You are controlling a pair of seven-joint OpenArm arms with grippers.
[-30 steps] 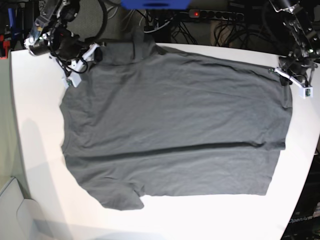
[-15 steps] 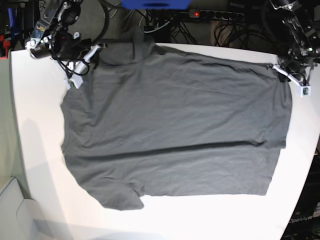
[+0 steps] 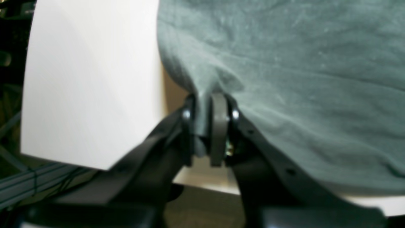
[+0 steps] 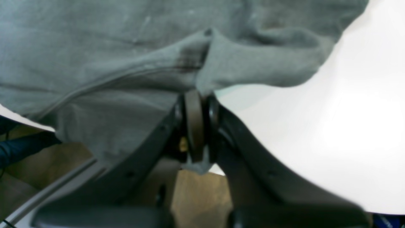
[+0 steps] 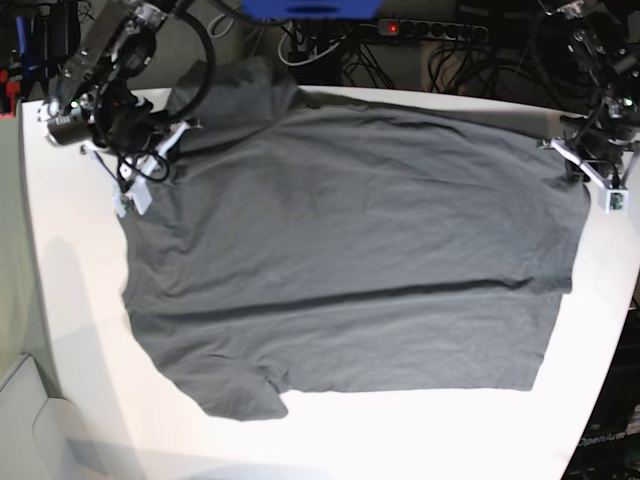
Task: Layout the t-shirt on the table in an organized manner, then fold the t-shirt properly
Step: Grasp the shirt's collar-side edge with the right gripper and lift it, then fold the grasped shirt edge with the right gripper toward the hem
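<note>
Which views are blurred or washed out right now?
Both wrist views are soft: each end effector, left and right, and the t-shirt look smeared. The table blows out to featureless white in the right wrist view. The base view is sharper, with curved edges.

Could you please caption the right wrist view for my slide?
Right tool shut on the grey t-shirt's edge above the white table.

Bright glare on table (image 5: pixel 420 430); wrist views blurred.
</note>
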